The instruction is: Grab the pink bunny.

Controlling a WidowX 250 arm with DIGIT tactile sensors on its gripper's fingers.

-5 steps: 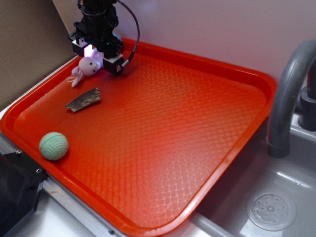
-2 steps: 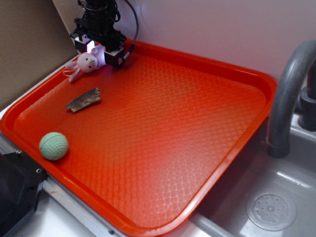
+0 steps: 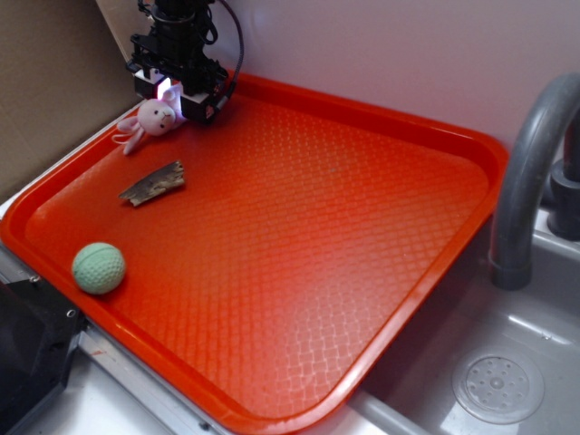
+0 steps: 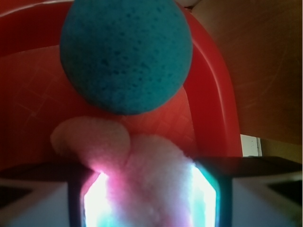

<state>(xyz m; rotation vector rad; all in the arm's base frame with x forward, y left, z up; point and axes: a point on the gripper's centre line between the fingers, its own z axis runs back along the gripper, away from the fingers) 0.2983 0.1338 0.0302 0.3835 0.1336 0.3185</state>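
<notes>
Pink bunny [image 3: 152,119] clamped in gripper [image 3: 174,93] at the far left corner of the orange tray [image 3: 362,227].

Fingers [image 4: 78,201] press the plush from both sides, closed on its body, with its ears [image 4: 92,139] poking out past the glowing pads toward a blue ball [image 4: 125,54] just beyond. On the tray, a brown bark-like wood piece [image 3: 152,184] lies near the bunny, toward the tray's near edge; a green ball [image 3: 98,267] sits farther on, by the near left rim. A grey faucet [image 3: 530,172] stands off the tray's right side.
</notes>
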